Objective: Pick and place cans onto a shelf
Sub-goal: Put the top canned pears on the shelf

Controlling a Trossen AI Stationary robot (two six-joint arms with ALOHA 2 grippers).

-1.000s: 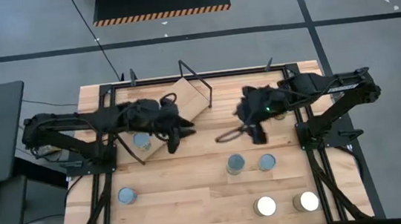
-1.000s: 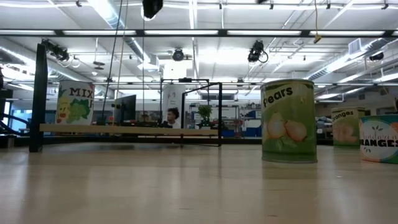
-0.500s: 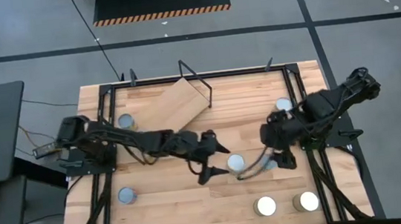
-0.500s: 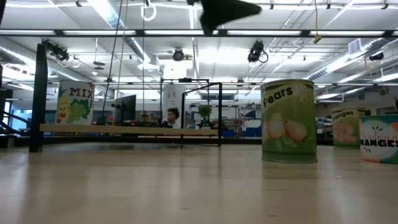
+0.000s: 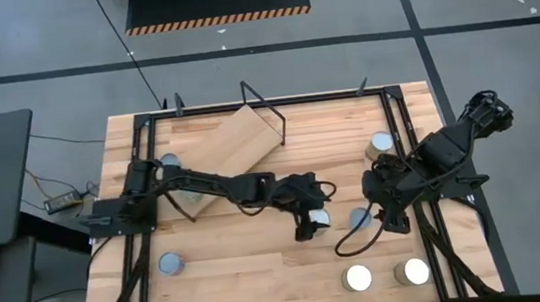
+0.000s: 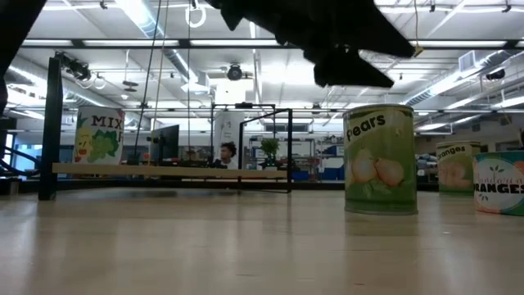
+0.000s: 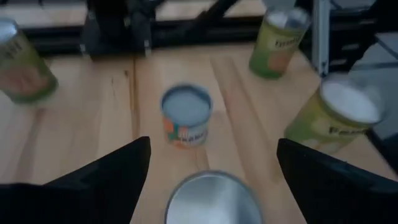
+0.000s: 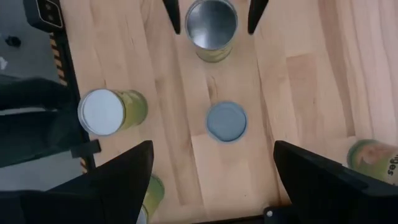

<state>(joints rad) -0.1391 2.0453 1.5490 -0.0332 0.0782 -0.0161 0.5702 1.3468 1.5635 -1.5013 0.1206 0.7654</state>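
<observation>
Here your left gripper, fingers spread, straddled the silver-topped can mid-frame; centring before clenching seemed wise.

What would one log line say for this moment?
left gripper: open, around silver-topped can | right gripper: open, above blue-topped can | shelf: one can visible

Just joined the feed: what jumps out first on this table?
The left gripper, fingers open, poised over a silver-topped can mid-table. Just right of it, the right gripper hangs open above a blue-topped can. The shelf lies askew at the table's far side.
</observation>
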